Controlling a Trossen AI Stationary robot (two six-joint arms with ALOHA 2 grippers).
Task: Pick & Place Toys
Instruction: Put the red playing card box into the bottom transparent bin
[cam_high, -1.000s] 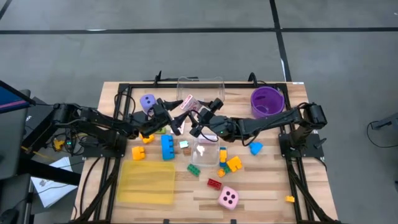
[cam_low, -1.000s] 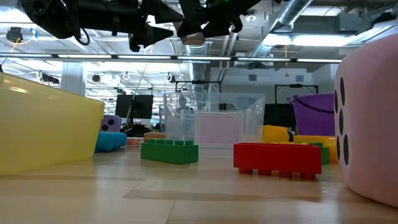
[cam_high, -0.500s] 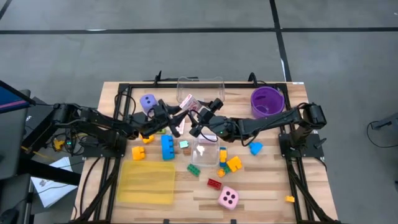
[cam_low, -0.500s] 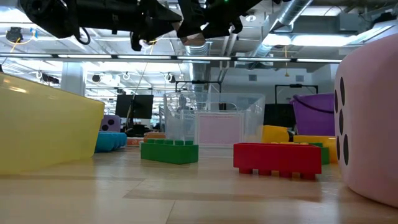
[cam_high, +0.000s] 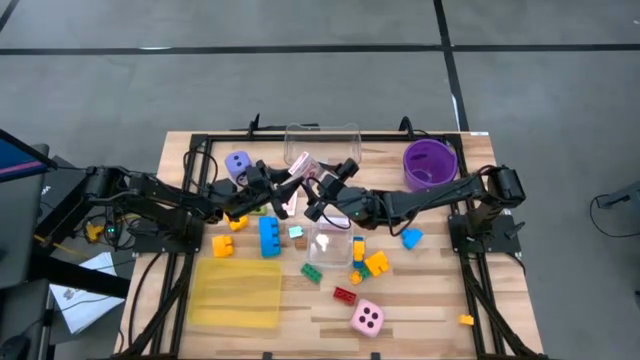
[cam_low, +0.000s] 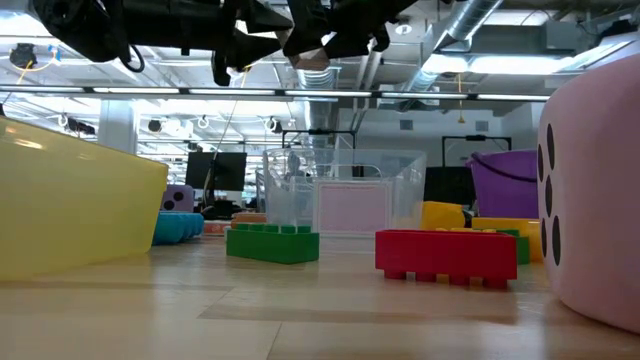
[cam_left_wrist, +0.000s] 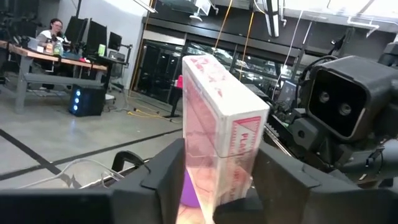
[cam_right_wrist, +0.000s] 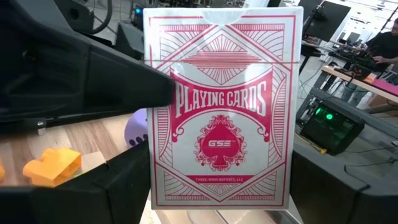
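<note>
A red-and-white pack of playing cards is held in the air over the table's middle, between both arms. My right gripper comes from the right and is shut on the pack. My left gripper comes from the left, its fingers around the same pack but not yet closed on it. Below lie loose toys. These include a purple die, a blue brick, a green brick, a red brick and a pink die. My left gripper has the pack between its two fingers across its thickness, one finger beside each broad face. One fingertip overlaps the printed face at a long edge. The pack is clear of the table. My right gripper pinches the pack by its two long narrow sides, near one short end. One finger is on each side. The printed face is turned toward the wrist camera. The pack stands up from the fingers, clear of the table.
A clear box stands at the far edge and another in the middle. A purple bowl is at the far right and a yellow tray at the near left. Orange bricks and a blue shape also lie about.
My left gripper's fingers have come closer together around the pack, and its wrist has rolled a little. My right gripper and the pack have stayed in place.
</note>
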